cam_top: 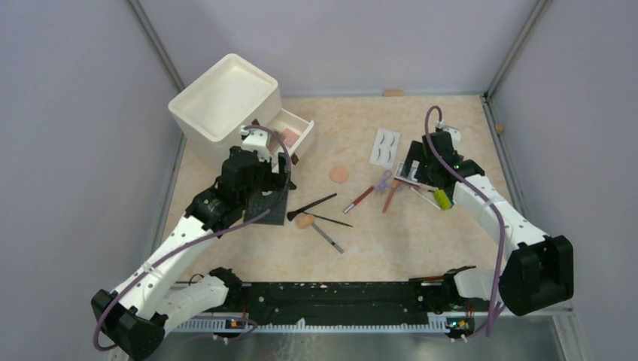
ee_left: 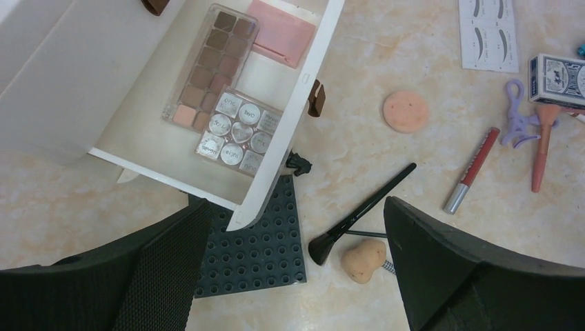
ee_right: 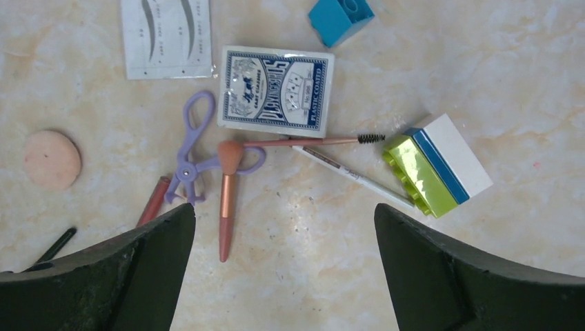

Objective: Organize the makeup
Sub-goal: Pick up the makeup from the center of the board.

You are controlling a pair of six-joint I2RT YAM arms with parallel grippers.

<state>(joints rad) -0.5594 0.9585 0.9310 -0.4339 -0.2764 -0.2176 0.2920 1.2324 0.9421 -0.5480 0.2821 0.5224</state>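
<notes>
The makeup lies partly in an open white drawer [ee_left: 276,155]: a brown palette [ee_left: 210,65], a pink compact [ee_left: 281,33] and a clear tray of round pans [ee_left: 238,131]. Loose on the table are a black brush [ee_left: 365,210], a beige sponge [ee_left: 363,260], a round peach puff [ee_left: 405,111], a red tube [ee_left: 472,169], a purple curler [ee_right: 193,148], a pink brush [ee_right: 227,200], a spoolie wand [ee_right: 310,141], a white pencil [ee_right: 352,176] and an eyelash card [ee_right: 167,34]. My left gripper [ee_left: 298,207] hangs open by the drawer's front corner. My right gripper [ee_right: 284,210] is open over the items beside the pink brush.
A white organizer box [cam_top: 226,101] stands at the back left, its drawer [cam_top: 290,131] pulled out. A dark studded plate [ee_left: 255,248] lies under the drawer's corner. A card deck [ee_right: 276,89], a green brick [ee_right: 417,176], a white-and-blue block [ee_right: 452,158] and a blue brick [ee_right: 339,17] lie among the right-hand items.
</notes>
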